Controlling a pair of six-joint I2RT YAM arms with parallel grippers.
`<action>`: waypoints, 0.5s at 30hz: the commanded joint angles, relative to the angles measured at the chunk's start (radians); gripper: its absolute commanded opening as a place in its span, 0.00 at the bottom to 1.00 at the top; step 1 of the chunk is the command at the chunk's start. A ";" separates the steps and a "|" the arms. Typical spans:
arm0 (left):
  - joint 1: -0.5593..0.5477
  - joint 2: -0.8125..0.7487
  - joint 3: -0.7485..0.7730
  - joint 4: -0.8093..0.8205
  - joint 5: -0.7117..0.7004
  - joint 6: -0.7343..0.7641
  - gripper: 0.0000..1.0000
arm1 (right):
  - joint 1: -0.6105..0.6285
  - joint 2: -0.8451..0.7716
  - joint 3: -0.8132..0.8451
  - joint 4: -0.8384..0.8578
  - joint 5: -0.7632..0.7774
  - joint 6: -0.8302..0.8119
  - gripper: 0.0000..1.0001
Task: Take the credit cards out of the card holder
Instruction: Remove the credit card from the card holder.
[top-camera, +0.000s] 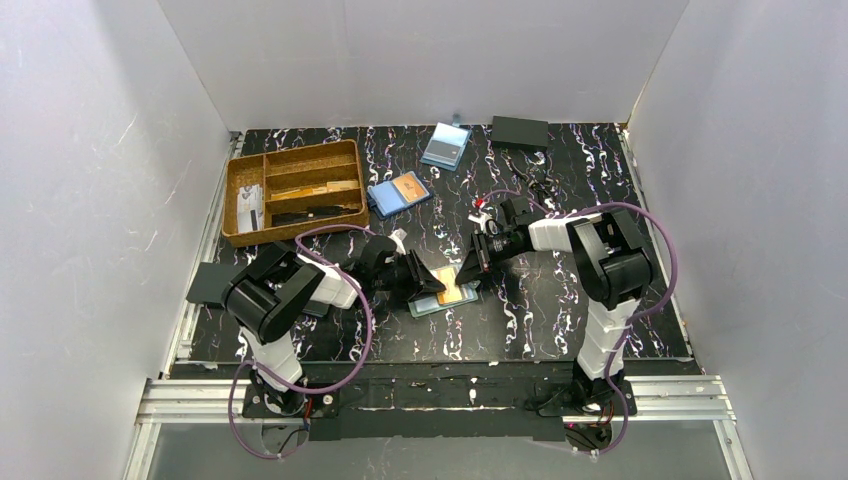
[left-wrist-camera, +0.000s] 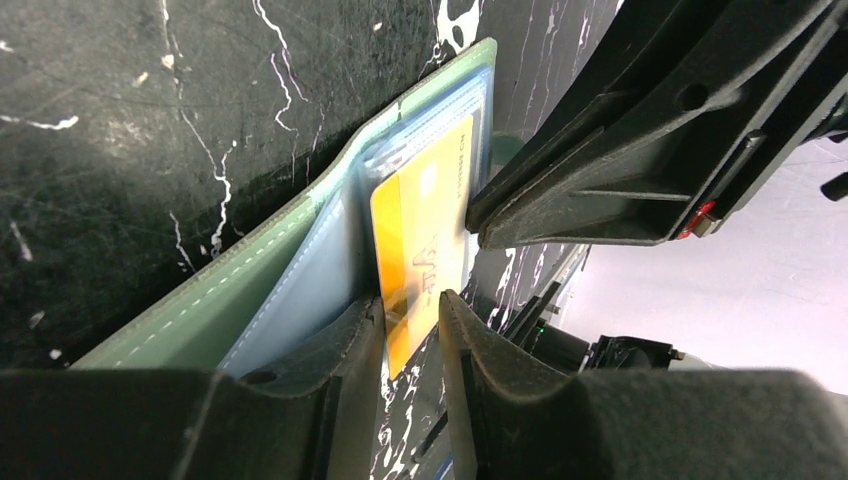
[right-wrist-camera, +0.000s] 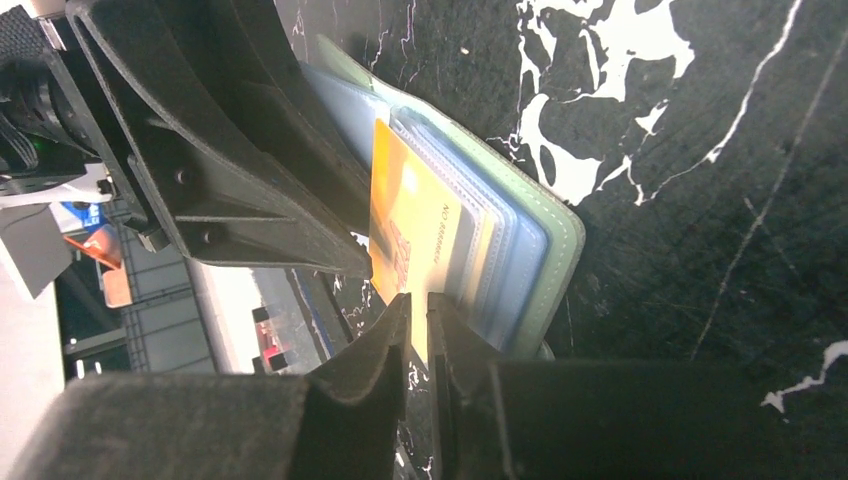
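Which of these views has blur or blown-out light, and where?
Top external view: evenly lit, sharp across the black marbled table. Left wrist view: left gripper's black fingers soft up close, right edge washed out pale at mid-height; yellow card crisp. Right wrist view: right gripper's fingers blurred, left background hazy.

Top external: high above and behind the arm bases, tilted down and forward; far off, taking in the whole table.
Left wrist: on the left arm, sighting along the left jaws; very close to the table, facing the right jaws.
Right wrist: on the right arm, sighting along the right jaws; equally close, facing the opposite way.
Shared: all three show the open card holder and its yellow card; each wrist view catches the other arm's jaws.
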 joint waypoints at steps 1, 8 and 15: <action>-0.016 0.050 -0.011 0.039 0.006 -0.022 0.26 | 0.016 0.049 0.001 0.019 -0.020 0.017 0.19; -0.012 0.055 -0.024 0.064 0.011 -0.032 0.11 | 0.016 0.052 0.002 0.013 0.004 0.010 0.19; 0.016 0.023 -0.072 0.069 0.017 -0.016 0.00 | 0.010 0.057 0.024 -0.058 0.131 -0.047 0.23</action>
